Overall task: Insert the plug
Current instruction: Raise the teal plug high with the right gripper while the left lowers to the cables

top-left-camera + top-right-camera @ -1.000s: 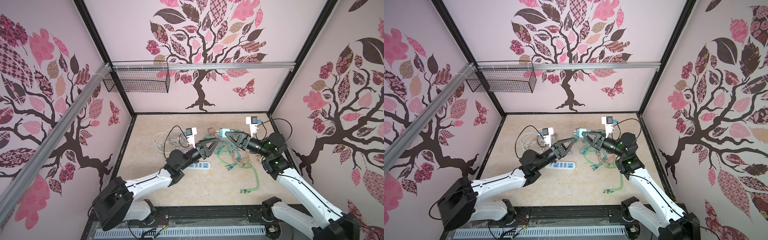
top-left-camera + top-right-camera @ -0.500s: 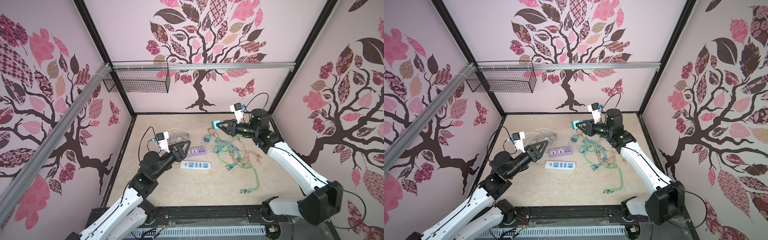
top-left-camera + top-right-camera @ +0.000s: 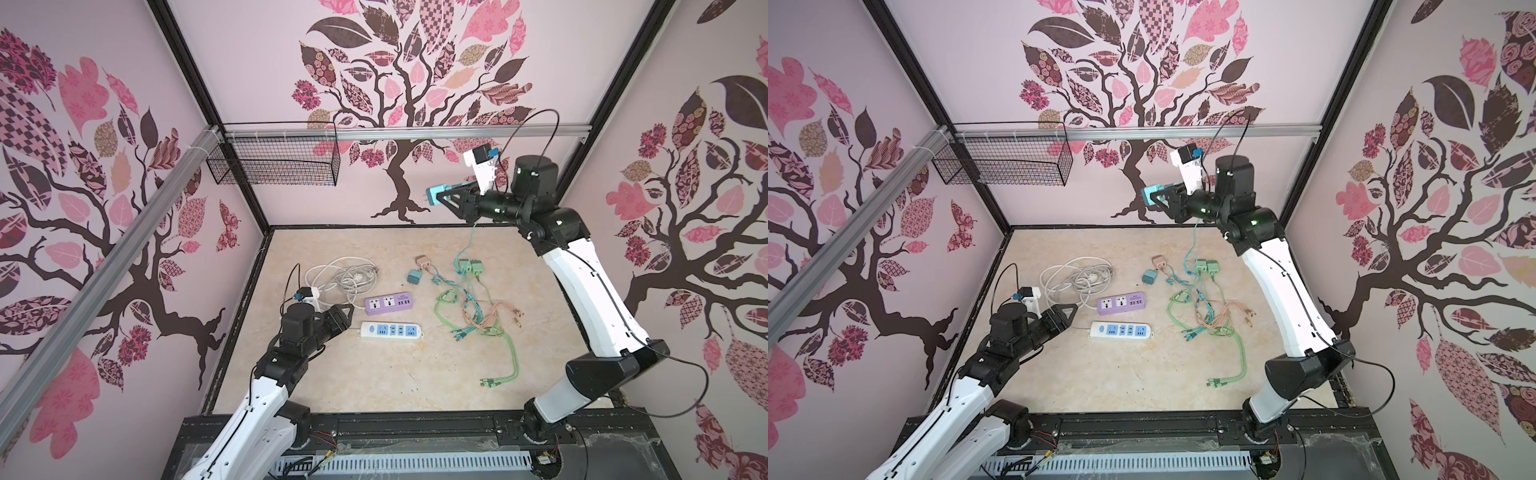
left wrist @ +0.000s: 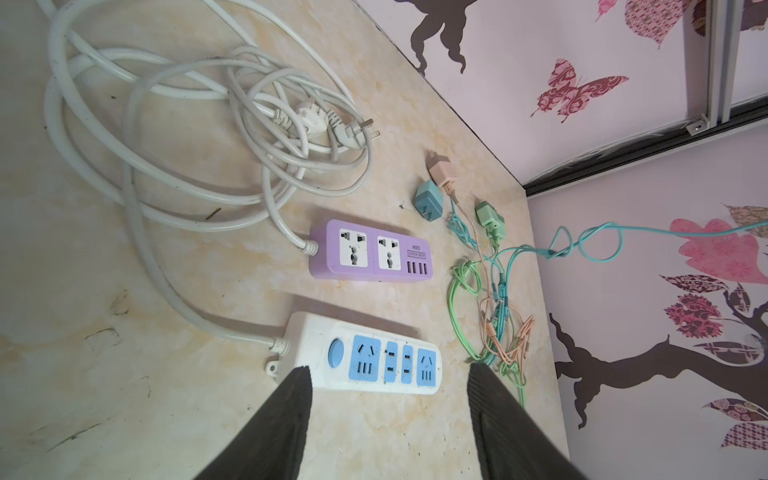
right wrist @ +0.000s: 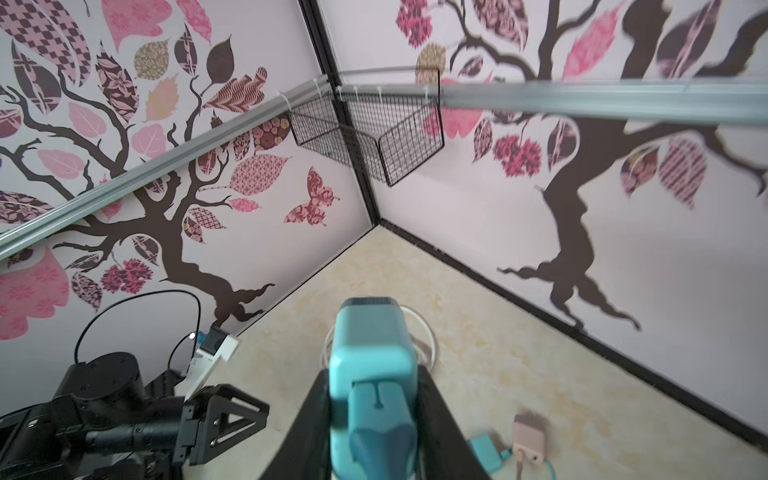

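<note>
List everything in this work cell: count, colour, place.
table: one, beige
purple power strip: one, purple, centre
white power strip: one, white with blue sockets, in front of purple one
cord coil: one, white, left rear
loose chargers: four, pink, dark teal, two green, rear centre
cable tangle: one, green, teal, peach, right of strips
teal plug: one, teal, in right gripper, aloft
wire basket: one, black, rear wall rail
left gripper: one, black, open, beside white strip
right gripper: one, black, shut on teal plug
</note>
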`<act>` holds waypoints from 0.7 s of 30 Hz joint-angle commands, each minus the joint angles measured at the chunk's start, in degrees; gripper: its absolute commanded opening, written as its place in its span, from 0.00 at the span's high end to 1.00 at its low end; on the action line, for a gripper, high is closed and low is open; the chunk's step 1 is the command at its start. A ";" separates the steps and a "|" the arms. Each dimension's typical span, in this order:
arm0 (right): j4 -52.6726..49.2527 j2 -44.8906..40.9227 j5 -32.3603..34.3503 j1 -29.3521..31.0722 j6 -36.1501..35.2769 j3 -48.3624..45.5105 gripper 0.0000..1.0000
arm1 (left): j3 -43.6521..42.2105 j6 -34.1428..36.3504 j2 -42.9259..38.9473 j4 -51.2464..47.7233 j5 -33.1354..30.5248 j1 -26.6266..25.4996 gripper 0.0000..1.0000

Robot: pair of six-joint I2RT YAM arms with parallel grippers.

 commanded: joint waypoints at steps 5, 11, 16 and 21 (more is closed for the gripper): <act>-13.99 9.59 7.79 -0.05 -8.30 27.45 0.93 | -1.78 2.20 0.58 0.08 1.70 0.30 0.37; -7.46 4.85 9.62 -0.04 -10.29 24.34 0.93 | -1.96 3.17 1.18 -0.60 1.87 0.36 0.37; -4.70 2.46 6.22 -0.04 -10.03 23.31 0.96 | -2.52 4.08 3.62 3.39 5.90 0.31 0.36; -5.14 1.34 2.23 -0.04 -8.70 21.47 0.96 | 0.82 6.03 10.40 10.64 13.82 -1.40 0.32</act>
